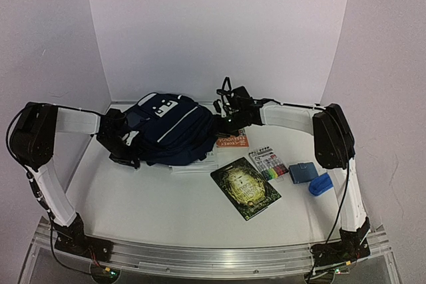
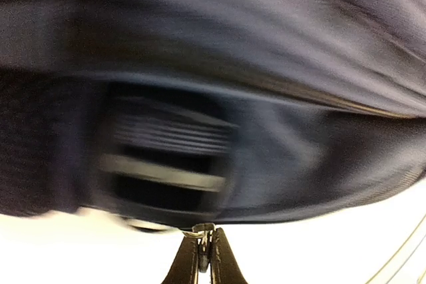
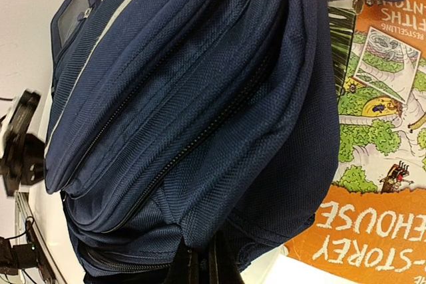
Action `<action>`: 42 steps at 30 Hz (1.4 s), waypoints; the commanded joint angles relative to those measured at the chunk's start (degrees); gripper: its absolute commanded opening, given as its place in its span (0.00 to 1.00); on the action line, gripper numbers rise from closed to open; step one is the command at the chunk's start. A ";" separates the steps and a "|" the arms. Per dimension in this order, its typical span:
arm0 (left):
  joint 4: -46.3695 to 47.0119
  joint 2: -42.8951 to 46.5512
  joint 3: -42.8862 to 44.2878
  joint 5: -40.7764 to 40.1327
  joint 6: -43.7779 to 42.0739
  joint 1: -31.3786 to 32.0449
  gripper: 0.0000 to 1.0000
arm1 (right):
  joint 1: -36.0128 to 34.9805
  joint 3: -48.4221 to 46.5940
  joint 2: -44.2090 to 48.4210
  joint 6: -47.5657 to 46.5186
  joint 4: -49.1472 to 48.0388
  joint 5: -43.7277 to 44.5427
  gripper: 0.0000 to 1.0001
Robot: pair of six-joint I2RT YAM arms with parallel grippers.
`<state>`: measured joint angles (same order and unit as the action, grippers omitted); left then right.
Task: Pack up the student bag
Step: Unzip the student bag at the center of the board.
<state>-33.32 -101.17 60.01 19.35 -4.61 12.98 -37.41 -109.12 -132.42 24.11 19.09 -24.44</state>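
The student bag [image 1: 170,131], a bulging navy backpack of coarse woven fabric with thin white stripes, lies left of centre on the white tabletop [image 1: 153,197]. It rests over an orange-covered book [image 1: 233,141] and white papers [image 1: 193,166]. The zippers in view look closed. The right pincer [image 3: 200,254] is clamped on a fold of the bag's cloth. The left pincer [image 2: 203,234] has its fingers pressed together against the blurred bag.

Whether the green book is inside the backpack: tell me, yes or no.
No, the green book lies flat on the white table, to the right of the navy backpack and apart from it.
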 commanded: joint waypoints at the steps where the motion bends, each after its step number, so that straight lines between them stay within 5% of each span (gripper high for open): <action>1: -4.21 3.92 2.89 3.45 -0.37 5.49 0.00 | 0.58 -0.57 -0.77 2.10 0.52 3.12 0.00; 15: -4.95 0.84 16.21 13.65 6.49 16.04 0.00 | -0.20 0.04 0.14 5.68 -0.72 4.24 0.00; 28: -0.28 -7.71 22.94 20.55 18.94 18.74 0.01 | -1.43 1.33 2.23 12.65 -5.56 -3.17 0.00; 33: 8.21 -3.67 17.17 21.54 24.43 18.44 0.01 | -0.65 3.50 4.20 9.58 -6.64 -5.95 0.38; 42: 6.41 -4.82 18.24 20.46 24.88 18.40 0.01 | 1.53 6.85 8.47 3.77 -6.29 -4.81 0.51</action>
<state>-31.13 -108.01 76.62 38.76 20.10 30.89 -35.68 -103.46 -128.92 30.87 12.80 -26.64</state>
